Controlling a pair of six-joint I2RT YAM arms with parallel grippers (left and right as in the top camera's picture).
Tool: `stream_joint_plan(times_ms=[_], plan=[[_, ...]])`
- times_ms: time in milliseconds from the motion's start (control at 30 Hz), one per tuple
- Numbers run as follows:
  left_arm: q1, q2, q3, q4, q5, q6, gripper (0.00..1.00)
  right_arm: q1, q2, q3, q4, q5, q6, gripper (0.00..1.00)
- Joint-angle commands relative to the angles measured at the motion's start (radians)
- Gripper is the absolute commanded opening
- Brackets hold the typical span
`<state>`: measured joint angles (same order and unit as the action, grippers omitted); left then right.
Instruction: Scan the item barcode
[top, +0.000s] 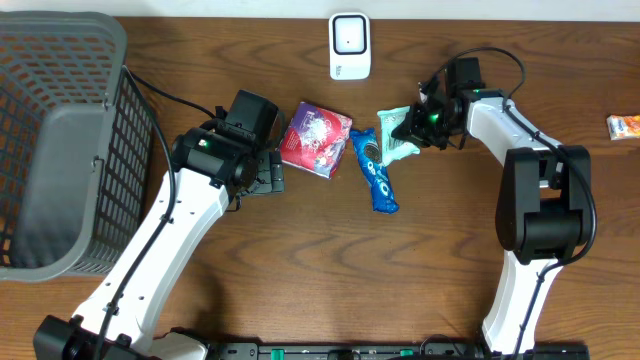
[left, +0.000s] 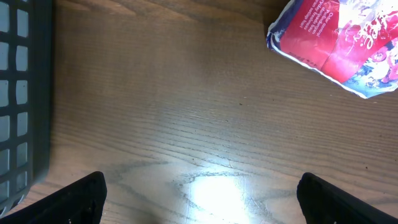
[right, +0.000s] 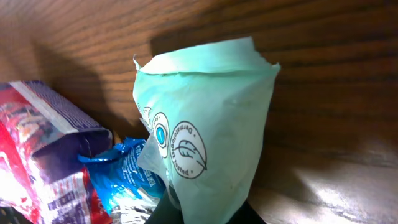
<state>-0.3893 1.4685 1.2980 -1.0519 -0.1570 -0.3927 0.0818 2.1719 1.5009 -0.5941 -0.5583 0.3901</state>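
Scanner (top: 350, 45) x1, basket (top: 60, 30) x1, pkts (top: 378, 180) x4, mint pkt (top: 396, 140) in right gripper (top: 418, 126).

- The wire basket (top: 60, 140) walls off the left end of the bench (top: 440, 260).
- Bare wood lies between the basket and the left tool (top: 268, 172), whose jaws stand wide.
- The red-and-purple packet (top: 315, 138), blue packet (top: 376, 175) and mint pouch (top: 398, 136) crowd together mid-bench, with no gap between them.
- The right tool (top: 418, 125), pinched on the mint pouch, blocks that side.
- A bare strip separates them from the white scanner (top: 349, 45).
- Open bench runs right to a small orange packet (top: 623, 126).
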Motion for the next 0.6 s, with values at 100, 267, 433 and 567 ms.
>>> stream_joint_plan(times_ms=[100, 267, 433, 567], plan=[[-0.003, 0.002, 0.002, -0.006, -0.012, -0.006, 0.98, -0.016, -0.061, 0.036, -0.073, -0.055, 0.366, 0.01], [-0.003, 0.002, 0.002, -0.006, -0.012, -0.006, 0.98, -0.043, -0.105, 0.036, -0.123, -0.337, 0.756, 0.01], [-0.003, 0.002, 0.002, -0.006, -0.012, -0.006, 0.98, -0.059, -0.109, 0.036, -0.048, -0.668, 0.98, 0.01], [-0.003, 0.002, 0.002, -0.006, -0.012, -0.006, 0.98, -0.062, -0.109, 0.036, 0.038, -0.851, 1.106, 0.01]])
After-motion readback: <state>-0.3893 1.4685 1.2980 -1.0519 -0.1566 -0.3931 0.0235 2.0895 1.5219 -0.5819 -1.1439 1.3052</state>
